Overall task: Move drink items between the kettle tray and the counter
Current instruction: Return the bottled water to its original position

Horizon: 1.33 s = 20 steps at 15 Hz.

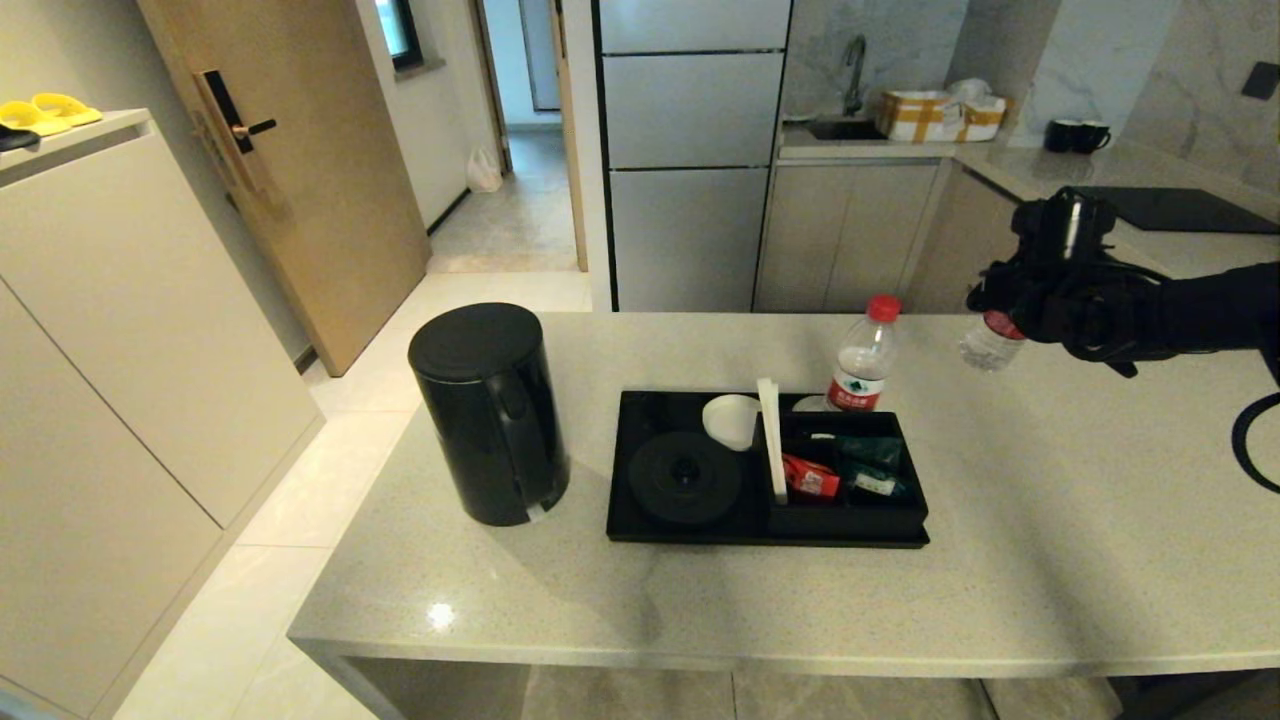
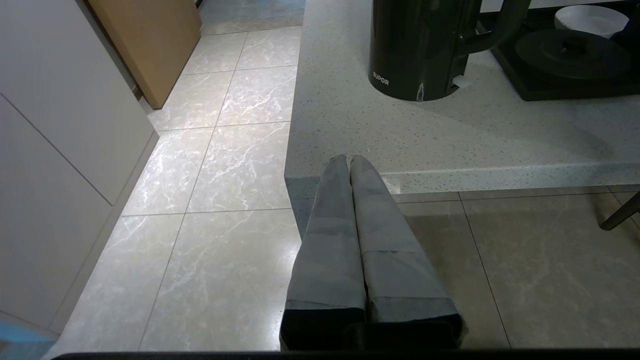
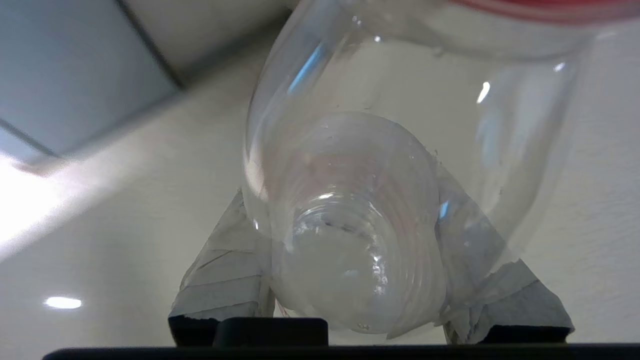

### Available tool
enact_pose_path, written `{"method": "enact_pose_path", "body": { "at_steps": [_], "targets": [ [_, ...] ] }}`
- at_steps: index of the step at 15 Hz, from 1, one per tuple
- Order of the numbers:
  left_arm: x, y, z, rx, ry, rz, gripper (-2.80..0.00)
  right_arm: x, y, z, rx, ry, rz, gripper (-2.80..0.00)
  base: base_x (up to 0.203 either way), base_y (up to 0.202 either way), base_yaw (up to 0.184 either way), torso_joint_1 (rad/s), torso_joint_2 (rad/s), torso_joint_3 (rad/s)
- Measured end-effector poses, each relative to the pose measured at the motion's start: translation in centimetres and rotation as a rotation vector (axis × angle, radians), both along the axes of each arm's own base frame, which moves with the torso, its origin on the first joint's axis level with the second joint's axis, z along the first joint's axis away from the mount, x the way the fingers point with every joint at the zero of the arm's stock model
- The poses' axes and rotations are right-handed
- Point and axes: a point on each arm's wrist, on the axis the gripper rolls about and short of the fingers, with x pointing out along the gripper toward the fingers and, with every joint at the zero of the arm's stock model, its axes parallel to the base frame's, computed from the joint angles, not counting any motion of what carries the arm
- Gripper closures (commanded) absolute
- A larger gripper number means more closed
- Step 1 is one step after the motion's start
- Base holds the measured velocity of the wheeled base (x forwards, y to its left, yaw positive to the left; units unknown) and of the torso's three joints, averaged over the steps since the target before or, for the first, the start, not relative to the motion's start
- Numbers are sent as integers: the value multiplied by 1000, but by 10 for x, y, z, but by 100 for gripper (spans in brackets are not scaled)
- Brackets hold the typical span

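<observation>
Overhead, the right tool [image 1: 1000, 320] carries a water bottle [image 1: 990, 342] in the air, tilted, above the far right of the bench [image 1: 1050, 520], apparently in transit. A second bottle [image 1: 862, 362] stands at the kettle tray's [image 1: 760, 538] far edge; the kettle [image 1: 490, 412] sits on the bench left of the tray, leaving its round base bare.

From the left wrist, the left tool [image 2: 348, 161] hangs idle with pads pressed together, just off the bench's near edge.

From the right wrist, taped fingers [image 3: 227, 272] clamp the clear bottle from both sides so it cannot slip.

Dim, even indoor light; a ceiling lamp glares off the counter [image 1: 440, 614]. Beyond the right fingers [image 3: 225, 270], surroundings blur.
</observation>
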Motion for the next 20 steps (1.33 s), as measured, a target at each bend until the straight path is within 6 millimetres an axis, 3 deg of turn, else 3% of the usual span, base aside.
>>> {"method": "enact_pose_path", "body": {
  "at_steps": [6, 10, 15, 17, 20],
  "targets": [
    [0, 0, 0, 0, 0, 0, 0, -53, 54, 75, 129, -182, 108, 0, 0, 0, 0, 0, 0, 0],
    [0, 0, 0, 0, 0, 0, 0, -94, 87, 108, 153, -244, 208, 0, 0, 0, 0, 0, 0, 0],
    [0, 0, 0, 0, 0, 0, 0, -120, 136, 109, 169, -224, 350, 0, 0, 0, 0, 0, 0, 0],
    [0, 0, 0, 0, 0, 0, 0, -120, 155, 102, 167, -205, 402, 0, 0, 0, 0, 0, 0, 0],
    [0, 0, 0, 0, 0, 0, 0, -102, 173, 82, 138, -207, 476, 0, 0, 0, 0, 0, 0, 0]
  ]
}}
